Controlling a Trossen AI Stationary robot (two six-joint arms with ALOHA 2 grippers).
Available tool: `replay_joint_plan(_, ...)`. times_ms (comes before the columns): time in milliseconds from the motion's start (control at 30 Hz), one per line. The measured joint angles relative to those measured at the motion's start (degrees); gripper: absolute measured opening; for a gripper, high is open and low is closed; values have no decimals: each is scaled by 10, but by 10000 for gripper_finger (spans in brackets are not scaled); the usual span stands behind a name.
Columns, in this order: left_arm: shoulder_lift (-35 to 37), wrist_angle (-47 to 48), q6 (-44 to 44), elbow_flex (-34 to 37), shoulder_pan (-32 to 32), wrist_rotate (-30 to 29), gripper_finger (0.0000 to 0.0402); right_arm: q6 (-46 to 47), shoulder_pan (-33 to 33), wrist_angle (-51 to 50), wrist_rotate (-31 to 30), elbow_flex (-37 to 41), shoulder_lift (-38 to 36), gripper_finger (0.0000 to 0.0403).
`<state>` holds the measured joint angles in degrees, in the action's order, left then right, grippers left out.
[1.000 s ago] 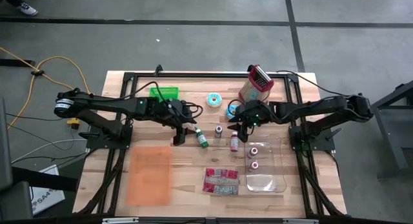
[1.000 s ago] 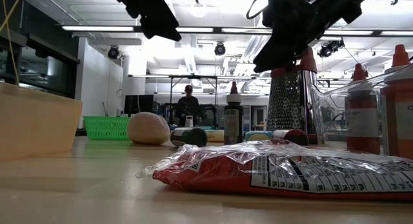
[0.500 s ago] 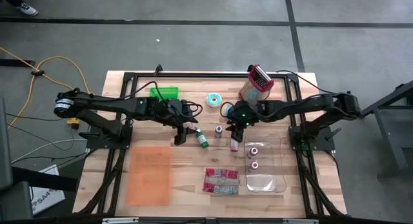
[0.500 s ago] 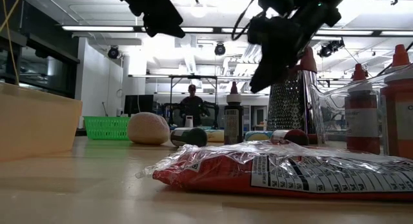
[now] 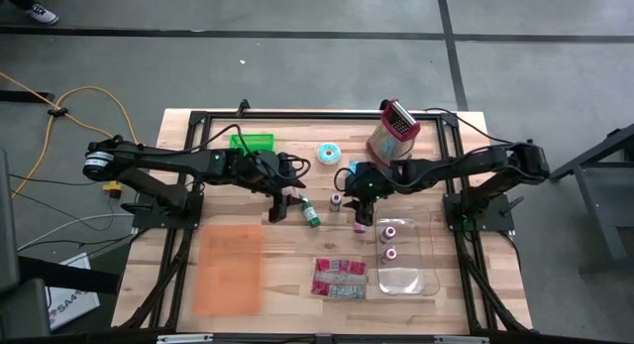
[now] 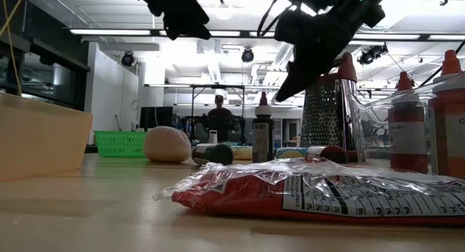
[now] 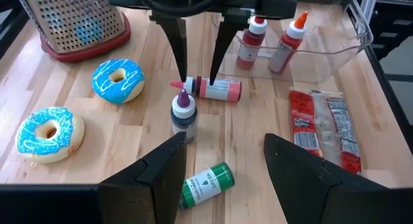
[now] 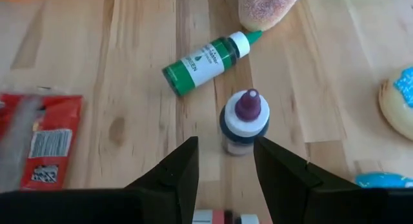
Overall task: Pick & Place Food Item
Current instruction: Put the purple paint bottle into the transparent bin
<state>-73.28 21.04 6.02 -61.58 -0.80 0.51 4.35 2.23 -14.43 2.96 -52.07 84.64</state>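
My right gripper (image 8: 226, 167) stands open, slanting down above an upright little bottle with a purple cap (image 8: 244, 124). A red bottle (image 5: 359, 219) lies beside the upright one and a green bottle (image 8: 205, 61) lies past it. My left gripper (image 7: 222, 166) hangs open above the table, left of these bottles, and faces the right gripper (image 7: 197, 62). Two blue-iced donuts (image 7: 117, 80) (image 7: 49, 132) lie flat on the wood near a metal grater (image 5: 393, 131). A sugared bun (image 8: 268, 8) rests by the green bottle. A red snack bag (image 5: 340, 278) lies toward the near edge.
A clear tub (image 5: 406, 253) with two red bottles stands at the near right. An orange board (image 5: 229, 268) lies at the near left and a green basket (image 5: 253, 143) at the far left. A person (image 6: 219, 120) shows in the room behind.
My right gripper has moved toward the table's left edge and a little down, over the purple-capped bottle, rolling and tipping further down on the way. Its fingers have stayed open. My left gripper has kept its place.
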Motion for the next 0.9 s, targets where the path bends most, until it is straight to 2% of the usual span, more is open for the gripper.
replay_joint_plan(400, 0, -20, 0, 0, 0, 0, 199, -23, 12, 13, 15, 1, 31, 137)
replay_joint_plan(900, 0, -21, 0, 0, 0, 0, 199, -26, 24, 18, 30, 0, 32, 137)
